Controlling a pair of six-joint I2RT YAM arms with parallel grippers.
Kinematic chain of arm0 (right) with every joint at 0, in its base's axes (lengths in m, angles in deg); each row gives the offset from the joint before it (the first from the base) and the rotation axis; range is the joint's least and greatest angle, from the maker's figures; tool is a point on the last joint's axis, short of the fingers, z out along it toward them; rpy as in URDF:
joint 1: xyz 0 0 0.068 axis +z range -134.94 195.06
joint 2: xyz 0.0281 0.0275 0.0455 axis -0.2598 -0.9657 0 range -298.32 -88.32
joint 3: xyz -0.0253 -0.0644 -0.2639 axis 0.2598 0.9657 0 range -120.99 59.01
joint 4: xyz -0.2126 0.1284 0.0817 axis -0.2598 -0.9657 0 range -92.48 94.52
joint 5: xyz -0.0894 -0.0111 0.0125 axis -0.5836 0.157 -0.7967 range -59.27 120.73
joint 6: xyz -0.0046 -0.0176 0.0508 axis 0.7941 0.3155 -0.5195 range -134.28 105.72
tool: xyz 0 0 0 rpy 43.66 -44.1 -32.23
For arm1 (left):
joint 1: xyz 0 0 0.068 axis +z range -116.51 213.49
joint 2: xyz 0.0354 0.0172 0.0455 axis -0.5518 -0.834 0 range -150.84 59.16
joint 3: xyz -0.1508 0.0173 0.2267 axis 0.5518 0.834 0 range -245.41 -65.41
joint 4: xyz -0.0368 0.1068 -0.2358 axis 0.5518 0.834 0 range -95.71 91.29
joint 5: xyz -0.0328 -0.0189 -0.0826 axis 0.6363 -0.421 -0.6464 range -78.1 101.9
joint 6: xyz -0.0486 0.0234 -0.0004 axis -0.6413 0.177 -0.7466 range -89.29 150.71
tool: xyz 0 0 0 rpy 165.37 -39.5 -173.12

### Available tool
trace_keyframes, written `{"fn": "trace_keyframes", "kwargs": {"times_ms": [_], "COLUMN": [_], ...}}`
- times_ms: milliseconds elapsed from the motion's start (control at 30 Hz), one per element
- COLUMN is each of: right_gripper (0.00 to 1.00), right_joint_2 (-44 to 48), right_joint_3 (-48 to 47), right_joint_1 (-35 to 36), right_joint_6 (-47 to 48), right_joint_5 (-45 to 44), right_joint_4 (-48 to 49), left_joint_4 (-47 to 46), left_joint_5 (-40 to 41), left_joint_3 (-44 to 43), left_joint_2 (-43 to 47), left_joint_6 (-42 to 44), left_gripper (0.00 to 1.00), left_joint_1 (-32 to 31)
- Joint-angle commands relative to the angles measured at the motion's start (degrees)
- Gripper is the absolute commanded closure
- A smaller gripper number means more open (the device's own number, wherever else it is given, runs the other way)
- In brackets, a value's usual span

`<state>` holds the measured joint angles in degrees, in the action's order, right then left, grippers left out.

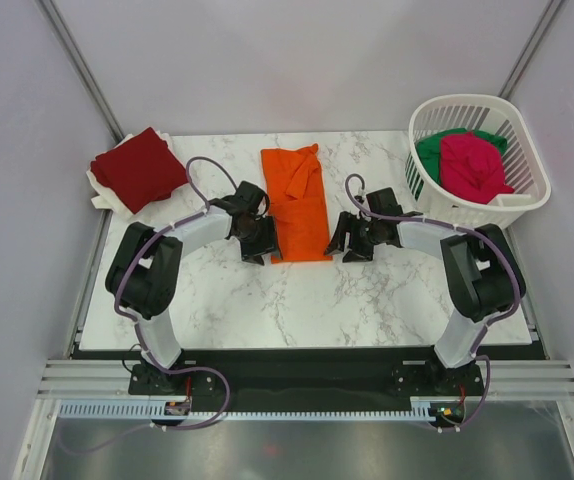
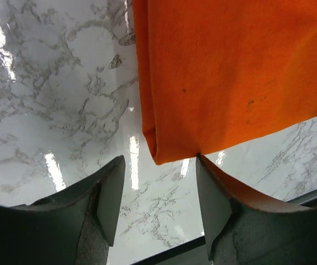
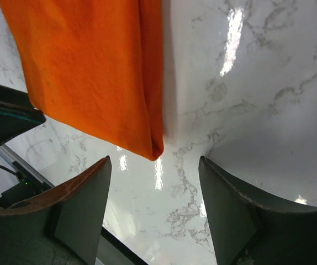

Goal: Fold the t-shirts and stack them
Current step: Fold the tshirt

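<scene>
The bright orange t-shirt [image 1: 300, 203] lies folded into a long strip in the middle of the marble table. My left gripper [image 1: 260, 247] is open and empty just left of its near corner; that corner [image 2: 164, 149] sits just ahead of the open jaws. My right gripper [image 1: 341, 243] is open and empty just right of the other near corner [image 3: 150, 146]. The dark red t-shirt [image 1: 139, 168] lies folded at the back left. The magenta-pink t-shirt [image 1: 475, 167] and the green t-shirt [image 1: 433, 152] lie crumpled in the basket.
The white plastic lattice basket [image 1: 522, 195] stands at the back right corner of the table [image 1: 297, 300]. White cloth shows under the dark red shirt [image 1: 102, 192]. Grey walls enclose the table on three sides.
</scene>
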<state>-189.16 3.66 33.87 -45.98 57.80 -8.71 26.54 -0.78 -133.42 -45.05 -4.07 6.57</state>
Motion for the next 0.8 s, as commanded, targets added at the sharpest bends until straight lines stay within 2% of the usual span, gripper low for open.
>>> {"fn": "trace_keyframes", "kwargs": {"times_ms": [0, 100, 300, 333, 467, 533, 600, 633, 667, 733, 767], "right_gripper": [0.28, 0.31, 0.44, 0.52, 0.66, 0.76, 0.82, 0.89, 0.92, 1.00, 1.00], "right_joint_2": [-2.08, -3.40, -3.93, -4.19, -5.42, -5.86, -6.21, -6.30, -6.21, -5.95, -5.78], "right_joint_3": [1.04, 0.77, 1.21, 1.47, 2.00, 2.18, 2.27, 2.35, 2.44, 2.79, 2.97], "right_joint_1": [0.26, 0.35, 0.35, 0.44, 0.53, 0.79, 0.79, 0.79, 0.88, 1.05, 1.14], "right_joint_6": [-0.38, -0.64, -0.55, -0.55, -0.90, -0.99, -0.90, -0.99, -0.90, -1.08, -1.08], "right_joint_5": [2.02, 1.93, 1.76, 1.85, 2.46, 2.64, 2.73, 2.81, 2.90, 2.90, 2.90], "right_joint_4": [6.20, 6.73, 7.26, 7.78, 9.01, 9.54, 9.81, 9.98, 10.07, 10.24, 10.25], "left_joint_4": [-7.72, -9.31, -10.36, -10.45, -11.77, -12.82, -13.44, -13.70, -13.79, -14.23, -14.32], "left_joint_5": [-1.81, -1.29, -0.23, -0.06, 0.82, 0.56, 0.65, 0.73, 0.82, 1.09, 1.17], "left_joint_3": [1.82, 2.70, 2.97, 3.06, 4.37, 5.42, 6.13, 6.31, 6.66, 7.01, 7.10], "left_joint_2": [1.28, 1.02, 0.84, 0.58, 0.05, -0.03, -0.21, -0.12, -0.12, -0.21, -0.30], "left_joint_6": [-2.30, -2.57, -2.92, -2.83, -3.62, -4.23, -4.59, -4.68, -4.94, -5.12, -5.12], "left_gripper": [0.39, 0.39, 0.39, 0.38, 0.40, 0.45, 0.56, 0.61, 0.72, 0.81, 0.84], "left_joint_1": [-0.33, -0.33, -0.42, -0.42, -0.42, -0.42, -0.51, -0.68, -0.77, -0.94, -1.03]}}
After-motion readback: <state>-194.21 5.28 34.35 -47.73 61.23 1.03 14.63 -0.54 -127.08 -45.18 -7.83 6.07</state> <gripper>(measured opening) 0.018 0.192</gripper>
